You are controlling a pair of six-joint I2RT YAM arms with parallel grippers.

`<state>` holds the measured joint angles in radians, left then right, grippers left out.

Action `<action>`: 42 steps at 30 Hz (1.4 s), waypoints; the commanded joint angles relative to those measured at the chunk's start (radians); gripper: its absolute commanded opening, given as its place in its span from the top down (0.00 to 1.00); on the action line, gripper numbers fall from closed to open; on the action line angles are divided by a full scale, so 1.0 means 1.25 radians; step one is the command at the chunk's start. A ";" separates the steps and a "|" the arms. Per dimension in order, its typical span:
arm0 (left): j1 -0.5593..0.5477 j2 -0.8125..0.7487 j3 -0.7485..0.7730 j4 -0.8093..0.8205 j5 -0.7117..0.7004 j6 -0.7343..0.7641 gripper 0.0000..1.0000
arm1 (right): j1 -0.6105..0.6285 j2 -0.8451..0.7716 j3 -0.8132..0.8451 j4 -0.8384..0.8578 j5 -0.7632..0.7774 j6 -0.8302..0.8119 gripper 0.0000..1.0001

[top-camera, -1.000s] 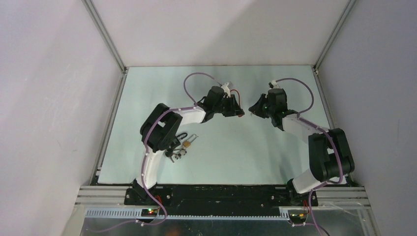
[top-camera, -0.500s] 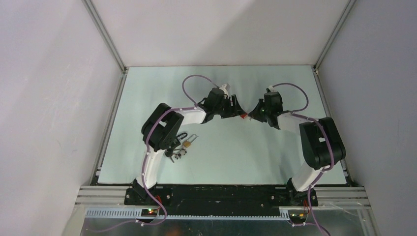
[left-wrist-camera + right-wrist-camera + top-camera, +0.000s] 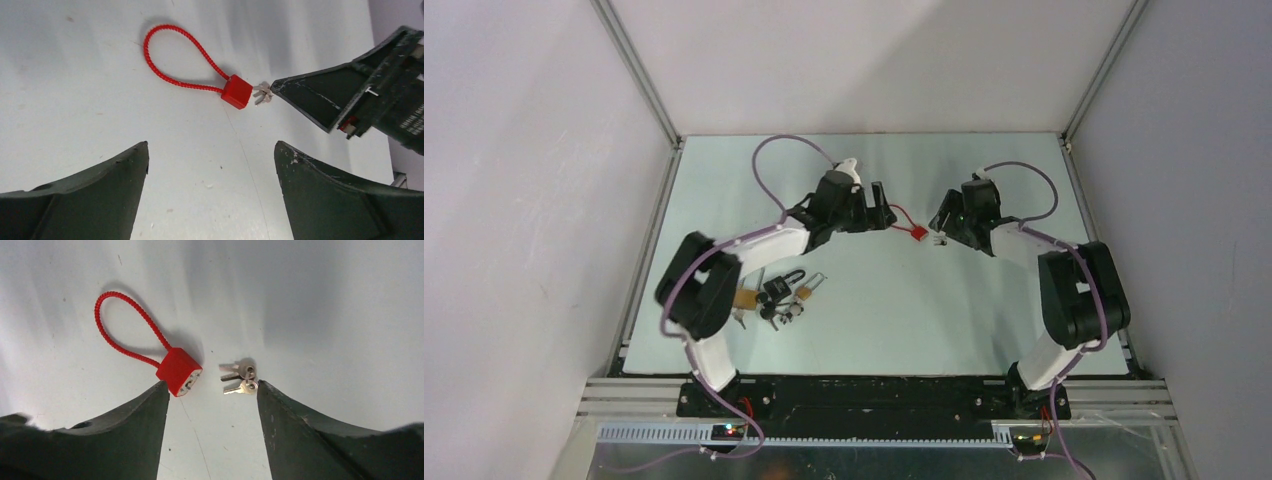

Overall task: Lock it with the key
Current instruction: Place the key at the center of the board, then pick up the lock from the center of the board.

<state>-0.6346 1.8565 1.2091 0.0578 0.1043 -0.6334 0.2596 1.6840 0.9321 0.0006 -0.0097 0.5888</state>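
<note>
A red cable padlock (image 3: 918, 232) lies flat on the pale bench (image 3: 874, 320) toward the far middle, its braided red cable (image 3: 172, 55) curving in a loop from the square body. A small ring of silver keys (image 3: 240, 376) lies on the bench just beside the lock, apart from it and facing the end of the body with the keyhole. The right jaws stand apart and low over the bench, holding nothing. In the right wrist view one dark fingertip (image 3: 159, 390) sits at the corner of the lock body and the other just beside the keys. The left jaws are spread wide with nothing between them, aimed at the lock from the other side but well short of it. The overhead view shows the two arms reaching in from either side, with the lock and keys between them. Nearer the left arm's base, a cluster of other padlocks (image 3: 774, 292), brass and black, lies on the bench.
</note>
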 commanded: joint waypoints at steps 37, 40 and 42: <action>0.022 -1.116 -0.346 -0.409 -0.376 0.135 0.04 | 0.555 0.283 0.241 0.328 -0.049 0.637 0.48; 0.022 -1.124 -0.340 -0.419 -0.376 0.144 0.04 | 0.563 0.326 0.276 0.321 -0.038 0.674 0.51; 0.022 -1.128 -0.338 -0.422 -0.377 0.151 0.04 | 0.566 0.340 0.292 0.305 -0.024 0.704 0.53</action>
<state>-0.6117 0.4473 0.7673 -0.4221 -0.3435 -0.4866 0.9520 2.0819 1.2259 0.3294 -0.0471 1.3430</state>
